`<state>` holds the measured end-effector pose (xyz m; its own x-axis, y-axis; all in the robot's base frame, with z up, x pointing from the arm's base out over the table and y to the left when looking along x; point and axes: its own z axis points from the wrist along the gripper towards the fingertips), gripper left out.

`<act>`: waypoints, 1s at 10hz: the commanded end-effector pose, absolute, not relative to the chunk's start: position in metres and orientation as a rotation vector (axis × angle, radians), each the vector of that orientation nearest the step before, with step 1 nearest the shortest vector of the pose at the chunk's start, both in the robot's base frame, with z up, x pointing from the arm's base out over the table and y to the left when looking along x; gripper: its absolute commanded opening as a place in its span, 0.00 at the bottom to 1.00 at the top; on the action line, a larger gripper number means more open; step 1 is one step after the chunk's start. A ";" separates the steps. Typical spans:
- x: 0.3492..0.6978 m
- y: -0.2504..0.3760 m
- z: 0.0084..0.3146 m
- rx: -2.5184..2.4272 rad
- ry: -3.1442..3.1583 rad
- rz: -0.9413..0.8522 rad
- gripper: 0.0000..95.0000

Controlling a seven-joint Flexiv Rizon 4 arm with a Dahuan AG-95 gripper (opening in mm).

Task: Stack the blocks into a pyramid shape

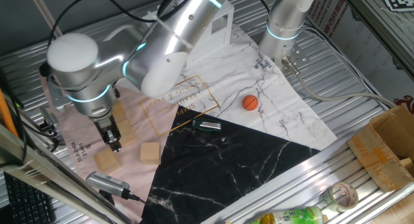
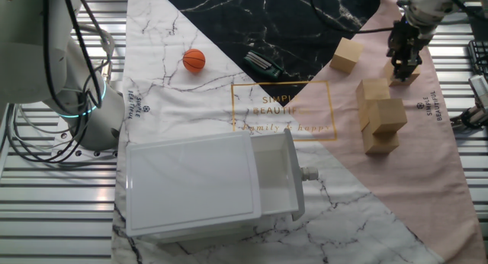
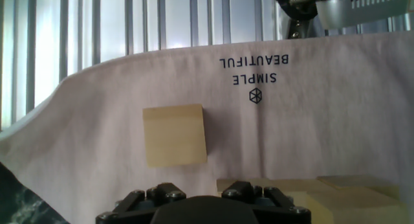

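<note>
Light wooden blocks lie on the pink part of the cloth. One lone block [image 1: 107, 160] [image 2: 406, 75] [image 3: 174, 134] sits just beyond my gripper [image 1: 114, 144] [image 2: 402, 63], which hangs low over the cloth beside it, with nothing seen between its fingers. The hand view shows the gripper's two fingers at its bottom edge. A second lone block [image 1: 150, 151] [image 2: 347, 54] rests near the black cloth. A tight cluster of blocks [image 1: 124, 128] [image 2: 381, 115] [image 3: 310, 187] stands close to the gripper, one raised on others.
An orange ball [image 1: 250, 102] [image 2: 194, 59] lies on the white marble cloth. A white drawer box stands at that end. A small dark-green tool [image 1: 207, 125] [image 2: 263, 63] lies mid-cloth. A cardboard box [image 1: 388, 149] sits off the cloth.
</note>
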<state>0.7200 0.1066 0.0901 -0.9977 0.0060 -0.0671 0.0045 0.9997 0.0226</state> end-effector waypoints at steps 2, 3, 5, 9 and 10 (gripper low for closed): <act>0.717 0.106 0.091 0.005 3.068 0.034 0.60; 0.717 0.106 0.091 0.002 3.068 0.033 0.60; 0.720 0.113 0.094 -0.004 3.078 0.029 0.60; 0.729 0.110 0.091 -0.016 3.078 0.045 0.60; 0.733 0.112 0.090 -0.014 3.080 0.054 0.60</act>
<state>0.7316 0.1116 0.0911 -0.9979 -0.0068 -0.0652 -0.0090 0.9994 0.0337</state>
